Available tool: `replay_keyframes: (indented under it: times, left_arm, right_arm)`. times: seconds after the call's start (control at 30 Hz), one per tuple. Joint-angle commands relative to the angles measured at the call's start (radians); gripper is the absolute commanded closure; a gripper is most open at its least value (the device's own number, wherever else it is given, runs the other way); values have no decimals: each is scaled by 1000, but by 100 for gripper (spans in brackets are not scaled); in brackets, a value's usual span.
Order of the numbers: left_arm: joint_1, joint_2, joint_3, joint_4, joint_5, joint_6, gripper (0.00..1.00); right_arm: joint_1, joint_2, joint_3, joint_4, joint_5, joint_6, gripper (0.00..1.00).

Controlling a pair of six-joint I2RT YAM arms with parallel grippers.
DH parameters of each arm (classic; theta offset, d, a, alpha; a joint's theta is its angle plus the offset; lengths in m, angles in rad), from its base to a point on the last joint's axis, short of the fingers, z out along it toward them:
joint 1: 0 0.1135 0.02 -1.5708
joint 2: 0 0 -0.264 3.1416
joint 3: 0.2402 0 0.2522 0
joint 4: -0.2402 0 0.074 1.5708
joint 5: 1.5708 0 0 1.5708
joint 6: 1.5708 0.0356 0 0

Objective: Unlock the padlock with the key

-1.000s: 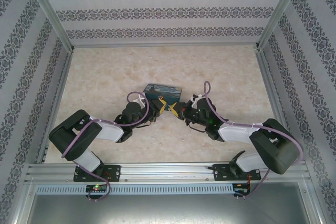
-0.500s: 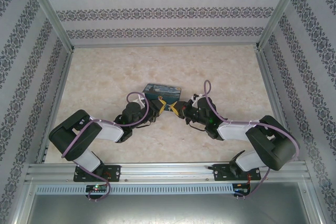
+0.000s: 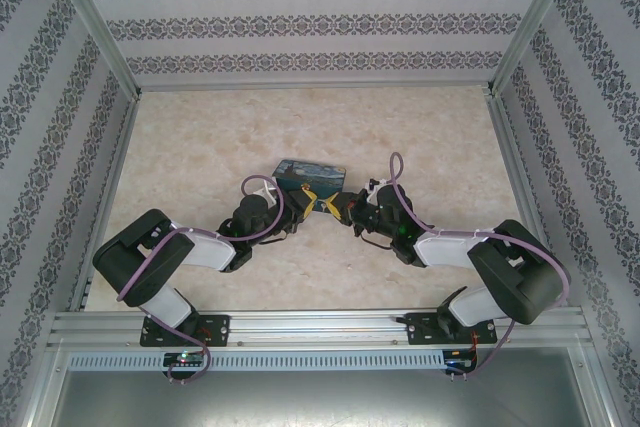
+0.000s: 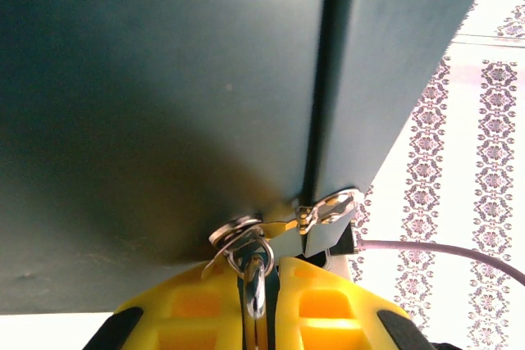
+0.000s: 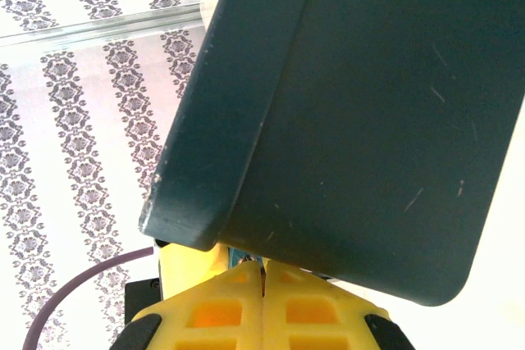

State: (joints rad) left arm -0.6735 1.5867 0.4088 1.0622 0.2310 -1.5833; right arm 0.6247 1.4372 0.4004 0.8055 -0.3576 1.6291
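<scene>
Left wrist view: my left gripper (image 4: 257, 272) was pinched shut on the silvery shackle of the padlock (image 4: 256, 286), just above my jaws at the hasp (image 4: 328, 207) of the box (image 4: 156, 96), body hidden; right wrist view: my right gripper (image 5: 263, 275) was closed beneath the box, contents indiscernible.

The left arm (image 3: 160, 252) and the right arm (image 3: 505, 277) are black with white parts. A thin purple cable (image 4: 426, 246) runs along each. The fingers (image 4: 193, 309) are yellow with boxy hollows. A tiny light (image 3: 183, 357), maybe green, glows by the tabletop's near edge.

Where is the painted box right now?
In the top view, the painted box is mid-table, just beyond the left gripper and right gripper, whose tips converge at its near edge.
</scene>
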Motion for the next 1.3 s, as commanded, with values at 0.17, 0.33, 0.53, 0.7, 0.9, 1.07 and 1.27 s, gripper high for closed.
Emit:
replay_keyframes:
  times: [0.17, 0.33, 0.53, 0.7, 0.9, 1.07, 1.27]
  left_arm:
    - [-34, -19, 20, 76, 84, 11, 100]
    - [-37, -21, 17, 69, 77, 25, 100]
    - [-38, -30, 10, 55, 67, 47, 100]
    - [-38, -33, 8, 44, 66, 59, 100]
    - [-39, -31, 5, 45, 65, 60, 100]
    - [-38, -27, 3, 20, 50, 63, 100]
    - [-38, -6, -20, 0, -12, 81, 100]
  right_arm:
    - [30, 35, 27, 115, -34, 72, 100]
    - [32, 58, 37, 143, -35, 112, 100]
    - [48, 73, 45, 159, -33, 148, 100]
    - [48, 86, 51, 179, -29, 170, 100]
    - [49, 97, 66, 179, -29, 168, 100]
    - [35, 101, 68, 172, -35, 136, 100]
    - [10, 67, 32, 152, -40, 91, 60]
